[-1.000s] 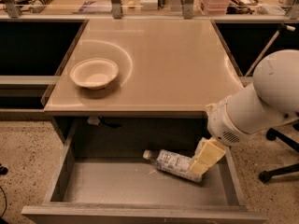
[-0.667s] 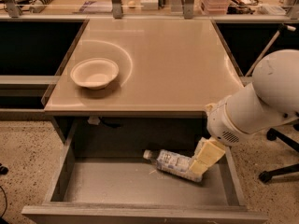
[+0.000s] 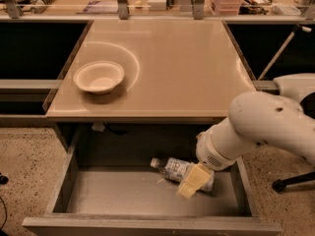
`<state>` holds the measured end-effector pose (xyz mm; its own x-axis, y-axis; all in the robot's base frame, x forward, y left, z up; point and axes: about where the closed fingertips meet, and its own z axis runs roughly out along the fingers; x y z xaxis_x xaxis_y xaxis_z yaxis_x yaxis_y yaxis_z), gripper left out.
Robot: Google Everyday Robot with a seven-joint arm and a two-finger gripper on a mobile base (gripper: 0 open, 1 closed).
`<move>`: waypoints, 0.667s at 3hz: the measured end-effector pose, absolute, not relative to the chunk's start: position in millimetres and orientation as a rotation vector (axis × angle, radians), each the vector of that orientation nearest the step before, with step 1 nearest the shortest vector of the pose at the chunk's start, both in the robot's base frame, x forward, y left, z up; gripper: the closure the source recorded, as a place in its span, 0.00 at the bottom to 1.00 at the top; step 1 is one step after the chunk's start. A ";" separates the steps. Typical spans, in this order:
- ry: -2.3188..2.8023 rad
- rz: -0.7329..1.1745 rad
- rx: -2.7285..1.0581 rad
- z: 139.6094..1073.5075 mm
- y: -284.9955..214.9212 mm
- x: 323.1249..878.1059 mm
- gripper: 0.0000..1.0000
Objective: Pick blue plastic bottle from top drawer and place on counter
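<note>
The blue plastic bottle [image 3: 173, 169] lies on its side on the floor of the open top drawer [image 3: 118, 195], white cap pointing left. My gripper [image 3: 193, 182], with yellowish tips, reaches down into the drawer over the bottle's right-middle part, leaving its right end in view. The white arm [image 3: 256, 129] comes in from the right above the drawer's right side. The beige counter [image 3: 172, 68] lies behind the drawer.
A white bowl [image 3: 99, 76] sits on the counter's left part. Dark recessed shelves flank the counter on both sides. A rail with posts and clutter runs along the back. A chair base [image 3: 290, 182] stands on the speckled floor at right.
My gripper has moved mainly down, over the bottle's right-middle part. The bottle and bowl have not moved.
</note>
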<state>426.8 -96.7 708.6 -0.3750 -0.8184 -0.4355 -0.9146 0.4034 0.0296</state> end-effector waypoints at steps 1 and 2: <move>2.401 0.461 -1.420 651.6 -78.8 470.7 0.00; 2.428 0.499 -1.416 637.5 -72.2 469.8 0.00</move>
